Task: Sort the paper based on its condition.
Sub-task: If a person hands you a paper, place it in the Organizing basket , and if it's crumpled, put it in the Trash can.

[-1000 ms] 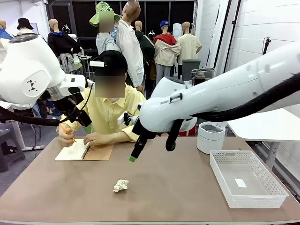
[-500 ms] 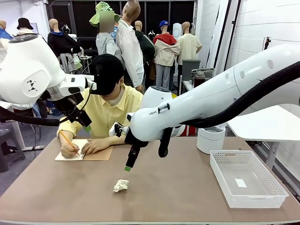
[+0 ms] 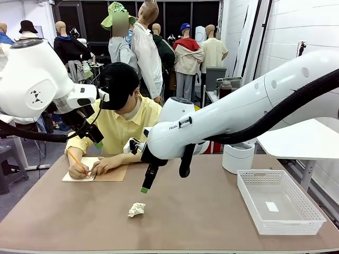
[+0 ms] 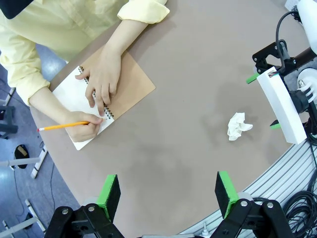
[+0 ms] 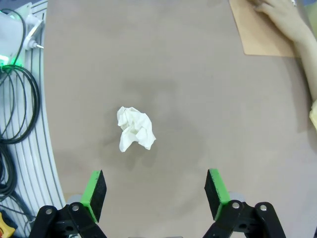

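Note:
A crumpled white paper ball (image 3: 136, 209) lies on the brown table (image 3: 201, 211), near its front middle. My right gripper (image 3: 163, 180) hangs open above and a little behind it. In the right wrist view the ball (image 5: 134, 128) sits ahead of the open green-padded right gripper (image 5: 155, 192), slightly left of centre, untouched. My left gripper (image 4: 168, 194) is open and holds nothing, high over the table's left side. From there the ball (image 4: 239, 125) shows far to the right. A small flat paper piece (image 3: 271, 206) lies in the white basket (image 3: 291, 226).
At the far left a person writes with a pencil (image 4: 63, 126) in a spiral notebook (image 3: 95, 170) with a tan cover (image 5: 262, 34), both hands on it. A white round container (image 3: 238, 154) stands behind the basket at the right.
My right arm has swung left and lower, closer over the paper ball, then held still. The person has bent down over the notebook. The left arm has not moved.

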`<state>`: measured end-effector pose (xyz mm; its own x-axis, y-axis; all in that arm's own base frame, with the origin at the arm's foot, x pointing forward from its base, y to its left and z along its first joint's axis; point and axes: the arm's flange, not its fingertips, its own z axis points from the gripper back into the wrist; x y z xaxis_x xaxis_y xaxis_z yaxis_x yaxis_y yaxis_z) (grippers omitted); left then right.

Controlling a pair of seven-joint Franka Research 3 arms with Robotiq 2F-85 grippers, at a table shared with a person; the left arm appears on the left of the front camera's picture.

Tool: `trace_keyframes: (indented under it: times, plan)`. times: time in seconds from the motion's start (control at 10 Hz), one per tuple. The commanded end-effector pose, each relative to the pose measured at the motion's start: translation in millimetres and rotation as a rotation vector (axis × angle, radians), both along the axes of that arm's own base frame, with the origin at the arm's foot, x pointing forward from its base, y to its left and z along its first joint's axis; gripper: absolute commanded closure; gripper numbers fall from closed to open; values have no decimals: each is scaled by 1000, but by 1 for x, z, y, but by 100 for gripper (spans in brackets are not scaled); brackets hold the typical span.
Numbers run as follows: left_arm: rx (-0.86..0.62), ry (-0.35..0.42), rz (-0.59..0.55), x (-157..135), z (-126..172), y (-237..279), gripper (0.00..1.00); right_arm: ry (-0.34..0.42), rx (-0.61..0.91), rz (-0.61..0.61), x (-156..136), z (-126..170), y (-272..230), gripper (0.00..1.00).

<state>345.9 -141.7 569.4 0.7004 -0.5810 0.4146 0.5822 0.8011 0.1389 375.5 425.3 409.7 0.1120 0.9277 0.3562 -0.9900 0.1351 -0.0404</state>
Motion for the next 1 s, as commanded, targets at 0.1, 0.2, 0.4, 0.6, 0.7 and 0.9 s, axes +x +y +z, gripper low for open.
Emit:
trace_keyframes:
  times: [0.1, 0.2, 0.4, 0.6, 0.7, 0.9]
  plan:
    - [-1, -1, 0, 0, 1, 1, 0, 4, -23, 79, 8, -20, 15, 0]
    - [-1, -1, 0, 0, 1, 1, 0, 20, -36, 105, 10, -28, 22, 0]
    - [-1, -1, 0, 0, 1, 1, 0, 47, -58, 175, 20, -42, 32, 0]
    - [-1, -1, 0, 0, 1, 1, 0, 74, -67, 209, 23, -52, 43, 0]
    - [-1, -1, 0, 0, 1, 1, 0, 83, -76, 224, 22, -56, 44, 0]
    - [-1, -1, 0, 0, 1, 1, 0, 113, -83, 235, 25, -64, 52, 0]
